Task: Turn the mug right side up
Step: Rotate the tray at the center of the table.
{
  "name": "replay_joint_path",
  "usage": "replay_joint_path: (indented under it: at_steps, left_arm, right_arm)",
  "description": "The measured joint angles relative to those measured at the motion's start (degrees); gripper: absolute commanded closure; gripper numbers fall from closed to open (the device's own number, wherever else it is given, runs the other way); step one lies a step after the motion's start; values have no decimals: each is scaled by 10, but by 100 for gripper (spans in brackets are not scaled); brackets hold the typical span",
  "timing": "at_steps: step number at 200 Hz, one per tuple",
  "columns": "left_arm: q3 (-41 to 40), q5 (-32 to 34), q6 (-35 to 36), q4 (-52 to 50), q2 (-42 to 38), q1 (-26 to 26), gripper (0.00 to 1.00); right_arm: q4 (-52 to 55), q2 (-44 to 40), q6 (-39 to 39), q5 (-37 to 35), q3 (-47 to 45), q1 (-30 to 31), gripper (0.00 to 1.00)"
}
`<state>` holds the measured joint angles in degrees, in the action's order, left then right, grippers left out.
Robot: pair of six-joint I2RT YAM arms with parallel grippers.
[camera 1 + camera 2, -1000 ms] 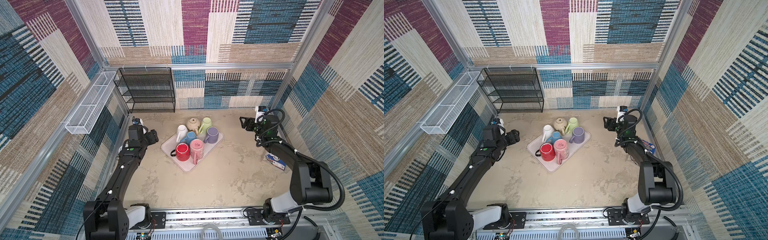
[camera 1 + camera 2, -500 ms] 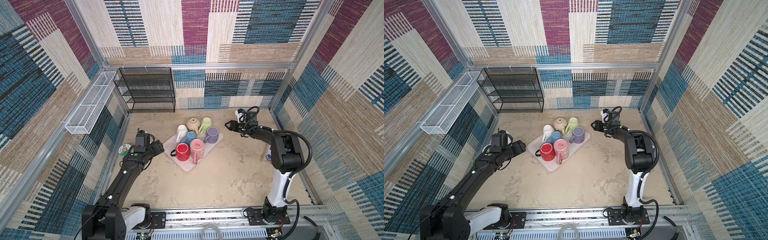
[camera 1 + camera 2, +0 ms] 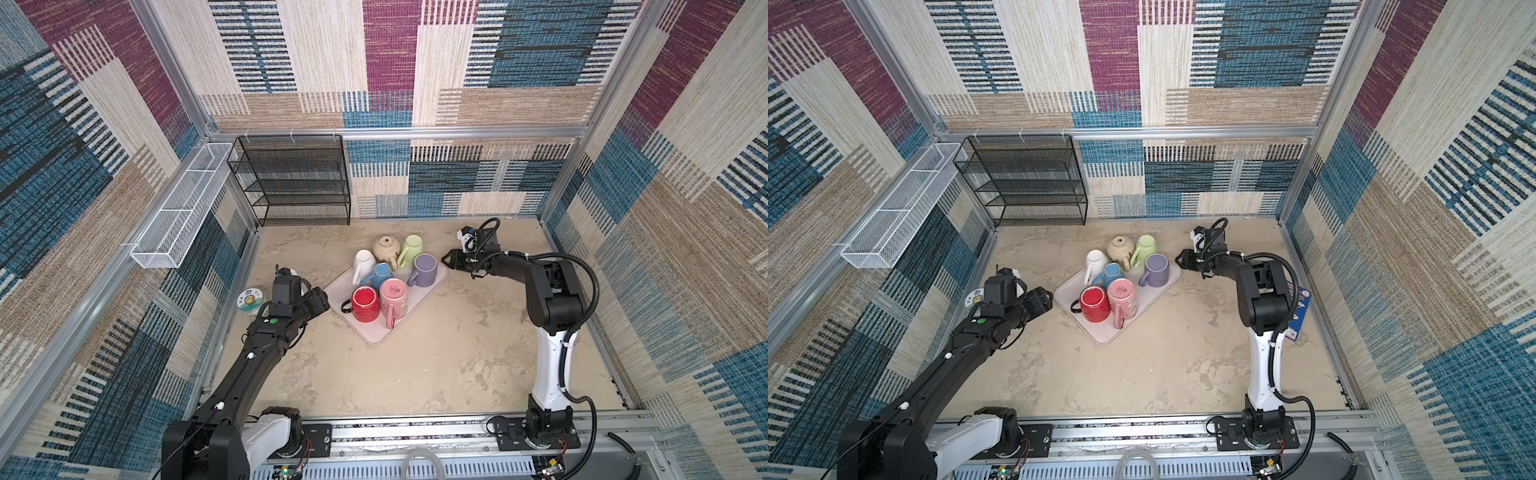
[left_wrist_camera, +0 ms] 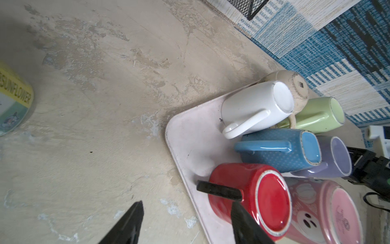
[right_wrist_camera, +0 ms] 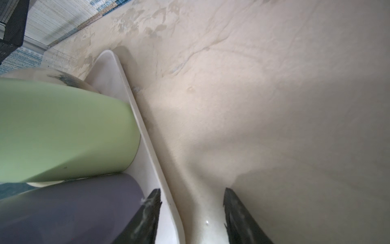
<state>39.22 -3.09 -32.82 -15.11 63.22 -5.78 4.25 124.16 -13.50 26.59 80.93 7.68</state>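
Seven mugs, all bottom-up, crowded together at a pale tray (image 3: 376,330) in the middle of the table. Near row: red mug (image 3: 365,303) with a black handle, then pink mug (image 3: 394,297) touching it. Behind these: blue mug (image 3: 381,274), white mug (image 3: 363,262), purple mug (image 3: 426,268) and green mug (image 3: 411,246). The beige mug (image 3: 385,248) sits at the far edge; whether it is on the tray cannot be told. Left gripper (image 3: 323,300): well above the table beside the tray's left edge, jaws well apart and gripping nothing, the red mug's handle just beside one of its fingers (image 4: 242,221), contact unclear. Right gripper (image 3: 446,259): at the tray's right corner beside the purple mug, jaws partly apart, astride the tray's rim without pinching it. Also present: round sunflower tin (image 3: 250,300) by the left wall, black wire shelf (image 3: 291,178), white wire basket (image 3: 178,216), blue box (image 3: 1298,307).
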Motion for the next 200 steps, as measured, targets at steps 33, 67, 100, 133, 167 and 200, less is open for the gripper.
replay_joint_path:
  at_steps: [33, 67, 100, 133, 167, 200]
  left_arm:
    - [-3, 0, 0, 16, 31, 0, 28]
    - [9, 6, -1, 12, 50, 0, 28]
    - [39, 34, -7, -12, 76, 0, 26]
    - [67, 63, -31, -54, 90, 0, 22]
    - [67, 76, -46, -76, 61, -1, 15]
    - [9, 43, -44, -45, 4, 0, 18]
  right_arm:
    - [-28, 0, 5, 0, -17, 9, 55]
    - [-44, -17, 5, -2, -48, 18, 58]
    - [-43, -27, 3, -20, -61, 29, 67]
    - [-43, -27, 0, -31, -63, 31, 77]
    - [-48, -34, 15, -47, -76, 31, 95]
    - [-46, -53, 15, -38, -103, 33, 100]
